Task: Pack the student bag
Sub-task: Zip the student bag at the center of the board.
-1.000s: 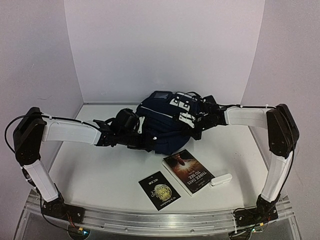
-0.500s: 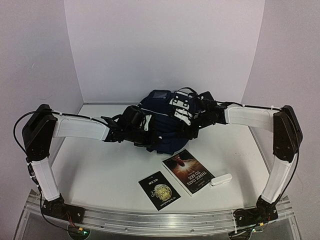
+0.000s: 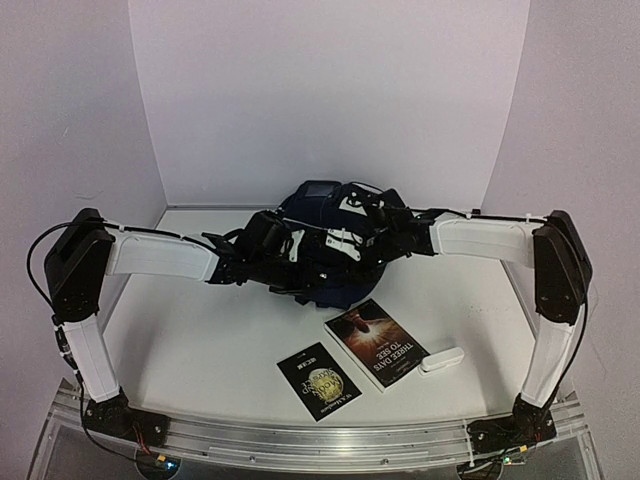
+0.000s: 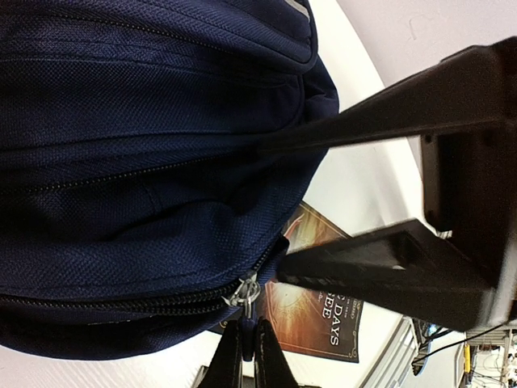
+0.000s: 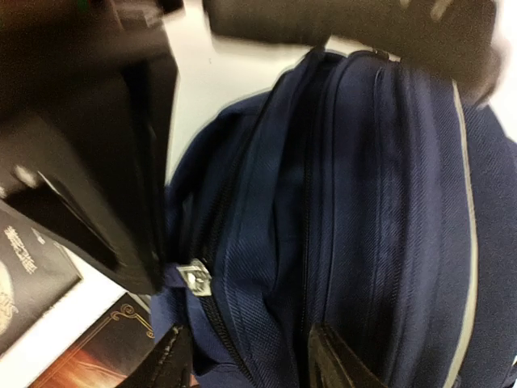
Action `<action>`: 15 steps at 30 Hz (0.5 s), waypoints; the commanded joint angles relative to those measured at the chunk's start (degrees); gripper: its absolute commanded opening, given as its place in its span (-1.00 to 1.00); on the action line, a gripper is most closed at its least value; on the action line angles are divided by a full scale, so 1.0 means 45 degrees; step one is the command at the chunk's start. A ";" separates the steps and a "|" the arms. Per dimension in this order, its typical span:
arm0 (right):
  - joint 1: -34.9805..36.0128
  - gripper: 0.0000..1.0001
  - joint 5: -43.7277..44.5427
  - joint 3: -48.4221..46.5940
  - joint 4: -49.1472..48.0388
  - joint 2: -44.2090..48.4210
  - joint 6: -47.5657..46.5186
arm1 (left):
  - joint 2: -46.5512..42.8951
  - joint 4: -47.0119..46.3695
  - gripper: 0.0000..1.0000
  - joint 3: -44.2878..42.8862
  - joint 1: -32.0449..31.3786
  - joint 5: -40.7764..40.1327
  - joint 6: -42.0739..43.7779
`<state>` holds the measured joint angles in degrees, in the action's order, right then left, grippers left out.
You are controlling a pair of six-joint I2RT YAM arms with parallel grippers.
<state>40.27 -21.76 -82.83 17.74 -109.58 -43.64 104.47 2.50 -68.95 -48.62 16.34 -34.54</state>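
Left wrist: bag [image 4: 137,162] in left gripper [image 4: 271,206]

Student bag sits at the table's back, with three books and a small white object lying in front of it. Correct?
Not three: the top external view shows two before the student bag, a larger book and a smaller book; rest holds.

Both arms reach inward toward each other, left tool [image 4: 269,206] clamped shut, right tool [image 5: 252,360] with fingers apart.
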 commanded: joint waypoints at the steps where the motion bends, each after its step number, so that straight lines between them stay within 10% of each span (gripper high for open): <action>1: 0.0055 -0.21 0.0790 0.0199 0.0003 -0.0193 -0.0750 | -0.0791 -0.1093 -0.99 -0.0022 0.0084 0.0490 -0.0020; 6: -0.0222 -0.99 0.1562 0.0269 -0.0034 -0.0330 -0.1033 | -0.1031 -0.1123 -0.99 0.0391 0.0290 0.0292 -0.0261; 15: -0.2224 -1.00 0.1304 0.0025 -0.0057 0.0089 -0.1231 | -0.1958 -0.0425 -1.00 0.1466 0.0859 -0.1054 -0.0506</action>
<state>37.32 -20.07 -81.84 17.53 -110.57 -48.08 100.94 0.59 -63.87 -46.09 14.36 -36.09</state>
